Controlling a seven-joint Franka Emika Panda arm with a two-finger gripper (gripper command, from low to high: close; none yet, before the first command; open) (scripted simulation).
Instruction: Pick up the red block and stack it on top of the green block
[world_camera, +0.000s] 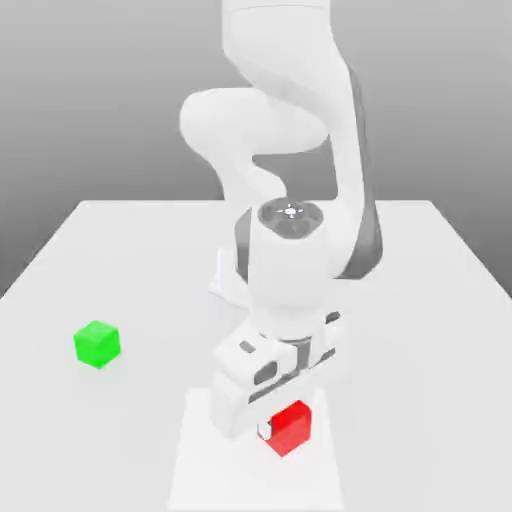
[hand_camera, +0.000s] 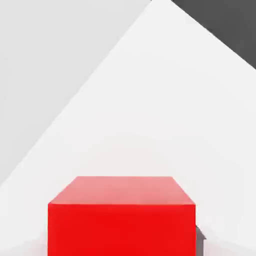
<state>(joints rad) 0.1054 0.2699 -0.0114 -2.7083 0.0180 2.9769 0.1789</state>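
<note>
Red block (world_camera: 291, 428) near table's (world_camera: 420, 300) front edge, about mid-width; we see it resting on surface. Gripper (world_camera: 268, 430) lowered over it, fingers clenched on red block. Green block (world_camera: 97, 343) farther back, toward exterior view's left edge of table, well apart from red block. We see arm rising behind, at table's rear.

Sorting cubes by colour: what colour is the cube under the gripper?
Plain bright red block, clearest in the hand view.

The red block (hand_camera: 121, 217) sat close before the camera, its top face and one side face showing; it rested on a white table (hand_camera: 165, 100); dark background lay beyond the table's edge.
</note>
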